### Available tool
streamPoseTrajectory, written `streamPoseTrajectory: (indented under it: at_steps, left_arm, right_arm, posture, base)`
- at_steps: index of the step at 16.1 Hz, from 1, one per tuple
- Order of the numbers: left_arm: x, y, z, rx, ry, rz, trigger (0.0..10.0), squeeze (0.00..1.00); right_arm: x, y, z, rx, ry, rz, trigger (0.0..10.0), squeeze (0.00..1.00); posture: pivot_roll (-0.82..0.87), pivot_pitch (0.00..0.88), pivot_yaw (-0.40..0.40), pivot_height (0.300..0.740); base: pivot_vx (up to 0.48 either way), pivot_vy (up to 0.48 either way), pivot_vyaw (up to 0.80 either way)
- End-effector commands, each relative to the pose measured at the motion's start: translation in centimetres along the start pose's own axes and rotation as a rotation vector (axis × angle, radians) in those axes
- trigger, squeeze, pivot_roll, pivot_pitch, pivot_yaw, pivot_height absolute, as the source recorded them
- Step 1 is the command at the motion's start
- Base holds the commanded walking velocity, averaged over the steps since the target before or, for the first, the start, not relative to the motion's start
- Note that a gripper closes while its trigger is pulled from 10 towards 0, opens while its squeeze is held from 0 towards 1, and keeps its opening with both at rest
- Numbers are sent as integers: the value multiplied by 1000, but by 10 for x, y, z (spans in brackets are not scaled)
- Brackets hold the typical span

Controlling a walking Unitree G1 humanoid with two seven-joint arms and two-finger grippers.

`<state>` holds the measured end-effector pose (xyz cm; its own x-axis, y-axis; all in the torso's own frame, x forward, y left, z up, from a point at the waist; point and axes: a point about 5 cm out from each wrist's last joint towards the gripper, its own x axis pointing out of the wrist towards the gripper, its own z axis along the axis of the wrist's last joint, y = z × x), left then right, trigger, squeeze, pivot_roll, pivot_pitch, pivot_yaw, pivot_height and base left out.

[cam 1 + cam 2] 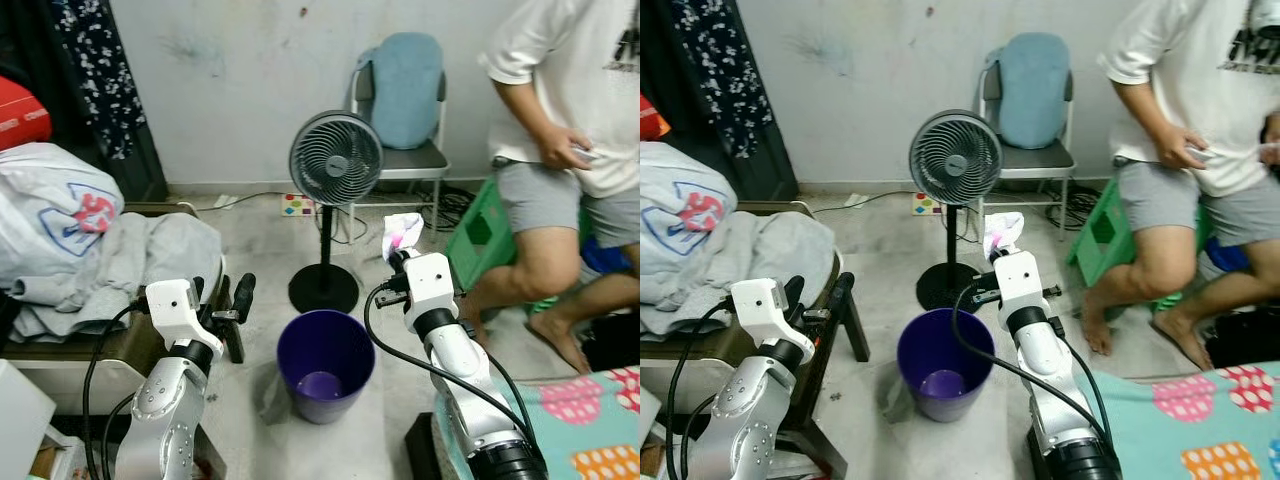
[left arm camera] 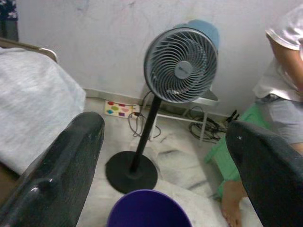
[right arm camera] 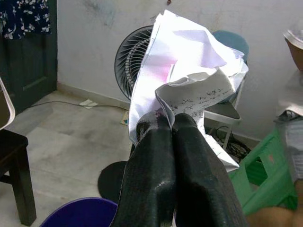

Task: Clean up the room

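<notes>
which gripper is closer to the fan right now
Right. The right gripper, shut on crumpled paper, hangs just beside the fan pole, on its right and to the right of the purple bin. The left gripper, open, sits farther back on the fan's left, by the grey clothes.

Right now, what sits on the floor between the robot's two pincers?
The purple bin stands between the open left pincer and the right pincer gripping crumpled paper, seen in both eye views.
</notes>
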<state>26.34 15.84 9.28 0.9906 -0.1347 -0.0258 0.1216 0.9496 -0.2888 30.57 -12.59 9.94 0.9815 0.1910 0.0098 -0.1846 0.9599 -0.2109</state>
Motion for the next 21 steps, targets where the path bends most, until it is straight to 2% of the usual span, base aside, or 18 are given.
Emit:
streamPoseTrajectory:
  at_steps: [1, 11, 18, 21]
  left_arm:
    - [-1, -2, 4, 0, -19, -29, 10000, 0]
    - [-5, -4, 3, 3, -15, -45, 10000, 0]
    - [-5, -3, 2, 7, -6, -22, 10000, 0]
    - [-5, -3, 2, 6, -4, -24, 10000, 0]
  right_arm:
    - [0, -1, 4, 9, -21, 4, 10000, 0]
    - [-1, 0, 4, 22, -25, 2, 10000, 0]
    - [0, -1, 1, 47, -3, -10, 10000, 0]
    - [0, -2, 1, 49, -3, -13, 10000, 0]
  posture:
    - [-133, 0, -14, 740]
    - [-129, 0, -9, 740]
    - [-127, 0, -7, 740]
    - [-131, 0, -6, 740]
  base:
    - [0, 0, 0]
    - [389, 0, 0]
    - [0, 0, 0]
    - [0, 0, -800]
